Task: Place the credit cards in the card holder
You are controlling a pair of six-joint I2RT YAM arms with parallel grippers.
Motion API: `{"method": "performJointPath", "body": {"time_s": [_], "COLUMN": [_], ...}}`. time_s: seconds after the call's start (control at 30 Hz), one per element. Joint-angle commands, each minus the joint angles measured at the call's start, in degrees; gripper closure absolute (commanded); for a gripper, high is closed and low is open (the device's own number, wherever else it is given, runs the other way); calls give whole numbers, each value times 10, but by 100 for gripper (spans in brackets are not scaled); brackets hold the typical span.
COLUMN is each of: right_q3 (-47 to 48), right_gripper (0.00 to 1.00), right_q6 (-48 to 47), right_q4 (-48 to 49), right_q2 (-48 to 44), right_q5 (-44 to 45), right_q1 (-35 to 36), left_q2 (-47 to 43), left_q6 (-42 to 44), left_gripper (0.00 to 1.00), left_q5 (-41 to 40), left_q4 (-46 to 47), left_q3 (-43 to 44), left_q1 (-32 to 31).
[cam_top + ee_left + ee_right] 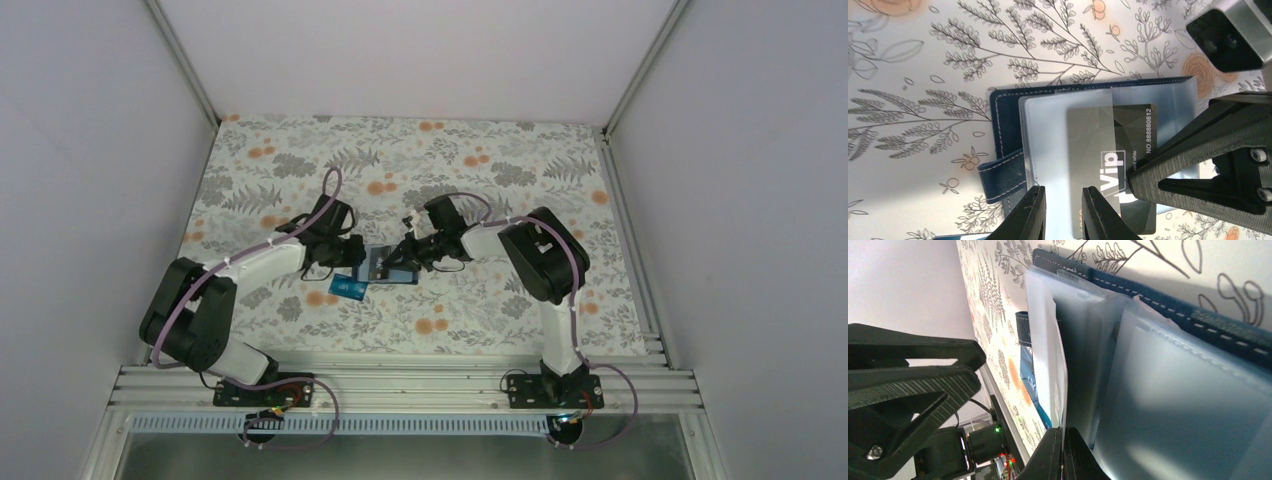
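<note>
**Two grippers meet at the open card holder**

The right gripper (1063, 452) has its fingers pressed together on the thin edge of a clear pocket. A black card marked "Vip" sits partly under a clear pocket of the card holder (1003, 115). The left gripper (1064, 217) hangs over the holder's other side, its fingers a little apart, and only the pale pocket shows in the gap. The holder lies open on the floral tablecloth (450, 160), about mid-table. A teal-blue card (348, 288) lies flat just beside the holder's near left corner.
</note>
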Motion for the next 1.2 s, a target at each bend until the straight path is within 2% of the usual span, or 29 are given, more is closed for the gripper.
{"method": "performJointPath", "body": {"time_s": [0.0,0.2,0.57,1.17], "right_q3": [10,12,22,47], "right_gripper": [96,96,96,96], "right_q6": [-12,-14,-11,12], "right_q4": [-18,-21,-20,-8], "right_q2": [14,15,24,43], "right_q5": [2,1,-1,0], "right_q1": [7,8,9,25], "left_q2": [-2,28,51,57], "left_q6": [12,7,6,4], "left_gripper": [79,81,94,97], "left_q5": [-40,-55,-55,-31], "left_q4": [-28,-11,6,28], "left_q3": [13,-5,-19,-40], "left_q1": [3,4,4,4]}}
